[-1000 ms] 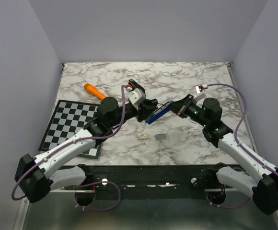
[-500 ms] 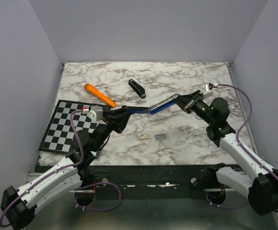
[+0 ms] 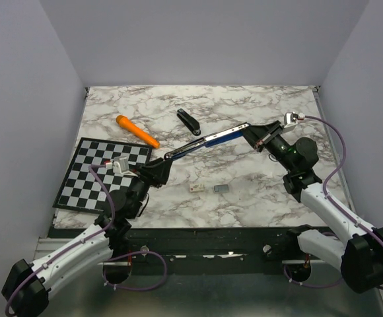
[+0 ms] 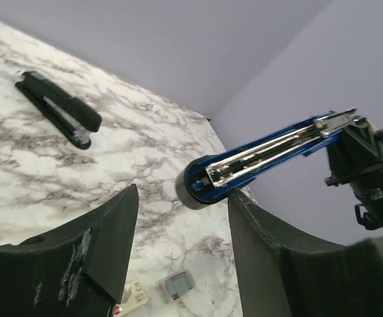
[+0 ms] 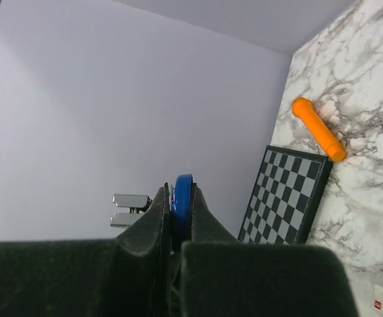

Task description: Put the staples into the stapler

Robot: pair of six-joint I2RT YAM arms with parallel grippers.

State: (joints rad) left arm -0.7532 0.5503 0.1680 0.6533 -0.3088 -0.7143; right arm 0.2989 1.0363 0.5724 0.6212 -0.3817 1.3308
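A blue stapler (image 3: 208, 140), swung open into one long line, hangs above the table. My right gripper (image 3: 249, 134) is shut on its far end, and the blue body (image 5: 181, 205) shows pinched between the pads. In the left wrist view the stapler's metal channel (image 4: 264, 155) faces up. Its rounded near end sits just past the tips of my left gripper (image 4: 181, 218), whose jaws stand apart with nothing between them. The staples (image 3: 222, 188), a small grey strip (image 4: 178, 285), lie flat on the marble below.
A small whitish box (image 3: 195, 187) lies just left of the staples. A black stapler (image 3: 188, 121) and an orange marker (image 3: 137, 131) lie farther back. A checkerboard (image 3: 99, 172) covers the near left of the table.
The left arm pulled back toward the near left, drawing the stapler open into a line. Its jaws then widened off the stapler's near end. The right gripper raised its end slightly.
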